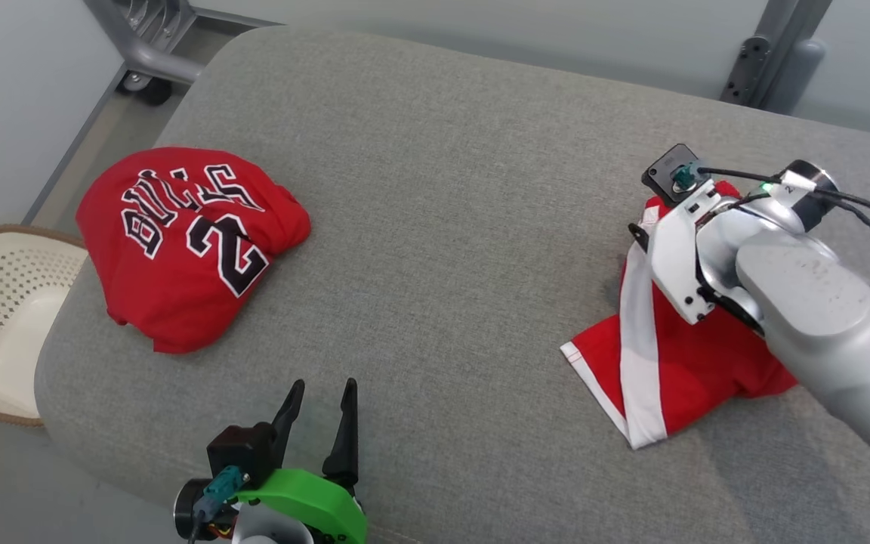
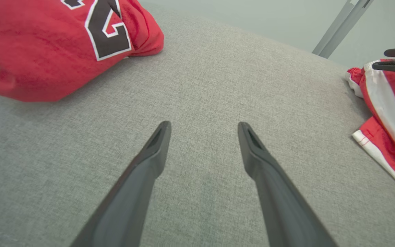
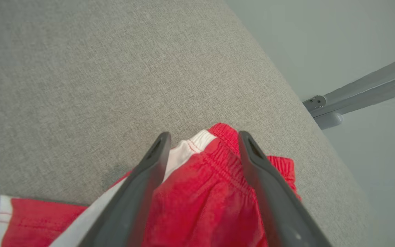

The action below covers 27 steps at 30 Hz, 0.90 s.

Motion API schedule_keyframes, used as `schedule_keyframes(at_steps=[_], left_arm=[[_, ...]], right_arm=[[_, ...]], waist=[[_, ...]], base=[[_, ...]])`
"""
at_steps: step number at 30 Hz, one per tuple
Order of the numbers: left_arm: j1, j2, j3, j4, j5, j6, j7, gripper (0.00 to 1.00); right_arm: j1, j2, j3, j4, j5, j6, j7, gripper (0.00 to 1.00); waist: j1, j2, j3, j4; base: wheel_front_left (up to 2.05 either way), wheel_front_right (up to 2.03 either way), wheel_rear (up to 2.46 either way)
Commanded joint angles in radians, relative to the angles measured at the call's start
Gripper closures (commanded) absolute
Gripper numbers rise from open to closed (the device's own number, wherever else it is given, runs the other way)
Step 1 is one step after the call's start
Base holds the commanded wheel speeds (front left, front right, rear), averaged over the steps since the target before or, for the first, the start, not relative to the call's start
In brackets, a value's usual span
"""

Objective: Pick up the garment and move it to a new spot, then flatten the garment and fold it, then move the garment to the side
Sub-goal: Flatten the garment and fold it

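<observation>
Nearest the robot, the left gripper [image 1: 324,384] hovers over the front edge of the grey cushion [image 1: 450,227]. Its two dark fingers are spread apart with nothing between them, and in the left wrist view they point across bare fabric. Farther out on the robot's right lie the red shorts [image 1: 677,363], partly covered by the silver right forearm. Their long axis runs roughly near to far. The white-trimmed leg hem faces the robot, the gathered elastic waistband [image 3: 218,151] points away toward the cushion's far edge, and a broad white stripe [image 1: 640,355] runs lengthwise along their left side. The right gripper [image 3: 204,133] is lowered over that waistband end with its jaws released and wide, one finger on either side of the bunched elastic. The fingers look slightly blurred, so it is hard to tell whether the tips press into the cloth or sit just above it. Well apart on the robot's left, a red jersey [image 1: 178,249] with black, white-edged lettering and numerals lies crumpled near the cushion's left edge. The cushion is a woven grey upholstered pad with rounded corners. Beside it on the pale floor stands a cream perforated basket [image 1: 4,302], and beyond the far edge are grey metal frame legs [image 1: 148,53], one on a caster.
</observation>
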Motion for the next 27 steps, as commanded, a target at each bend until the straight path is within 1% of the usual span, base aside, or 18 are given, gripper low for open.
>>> schedule_keyframes(at_steps=[1, 3, 4, 7, 8, 10, 11, 15, 17, 23, 27], left_arm=[[-0.019, 0.002, -0.005, -0.003, -0.007, 0.004, 0.000, 0.00], [-0.020, 0.002, -0.010, -0.003, -0.015, 0.006, 0.000, 0.00], [-0.021, 0.002, -0.011, -0.004, -0.019, 0.006, 0.000, 0.00], [-0.026, 0.002, -0.010, -0.010, -0.026, 0.012, 0.000, 0.00], [-0.026, 0.002, -0.008, -0.015, -0.029, 0.014, 0.000, 0.00], [-0.026, 0.002, -0.005, -0.018, -0.031, 0.014, 0.000, 0.00], [-0.026, 0.002, -0.001, -0.018, -0.032, 0.015, 0.000, 0.00], [-0.026, 0.002, 0.010, -0.019, -0.034, 0.015, 0.000, 0.00], [-0.029, 0.002, 0.014, -0.021, -0.033, 0.014, 0.000, 0.00], [-0.023, 0.002, 0.026, -0.016, -0.014, 0.010, 0.000, 0.00], [-0.005, 0.002, 0.052, -0.005, 0.009, 0.005, 0.000, 0.00]], right_arm=[[-0.024, -0.029, 0.042, -0.009, 0.034, -0.001, 0.030, 0.00], [-0.043, -0.058, 0.120, -0.023, 0.072, -0.001, 0.086, 0.00], [-0.057, -0.070, 0.148, -0.029, 0.111, -0.001, 0.113, 0.00], [-0.089, -0.101, 0.213, -0.045, 0.173, -0.001, 0.175, 0.00], [-0.093, -0.112, 0.233, -0.050, 0.197, -0.001, 0.194, 0.17], [-0.108, -0.130, 0.260, -0.067, 0.225, -0.001, 0.215, 0.93], [-0.116, -0.138, 0.269, -0.074, 0.238, -0.001, 0.223, 1.00], [-0.136, -0.153, 0.287, -0.090, 0.275, -0.001, 0.222, 1.00], [-0.154, -0.151, 0.289, -0.092, 0.286, -0.001, 0.188, 1.00], [-0.205, -0.122, 0.233, -0.038, 0.307, -0.001, -0.015, 1.00], [-0.207, -0.099, 0.164, 0.019, 0.313, -0.001, -0.166, 1.00]], waist=[[0.0000, 0.0000, 0.038, 0.042], [0.0000, 0.0000, 0.043, 0.051], [0.0000, 0.0000, 0.046, 0.055], [0.0000, 0.0000, 0.054, 0.061], [0.0000, 0.0000, 0.057, 0.061], [0.0000, 0.0000, 0.060, 0.060], [0.0000, 0.0000, 0.061, 0.058], [0.0000, 0.0000, 0.061, 0.047], [0.0000, 0.0000, 0.060, 0.038], [0.0000, 0.0000, 0.042, -0.012], [0.0000, 0.0000, 0.011, -0.080]], base=[[0.00, 0.00, 0.00], [0.00, 0.00, 0.00], [0.00, 0.00, 0.00], [0.00, 0.00, 0.00], [0.00, 0.00, 0.00], [0.00, 0.00, 0.00], [0.00, 0.00, 0.00], [0.00, 0.00, 0.00], [0.00, 0.00, 0.00], [0.00, 0.00, 0.00], [0.00, 0.00, 0.00]])
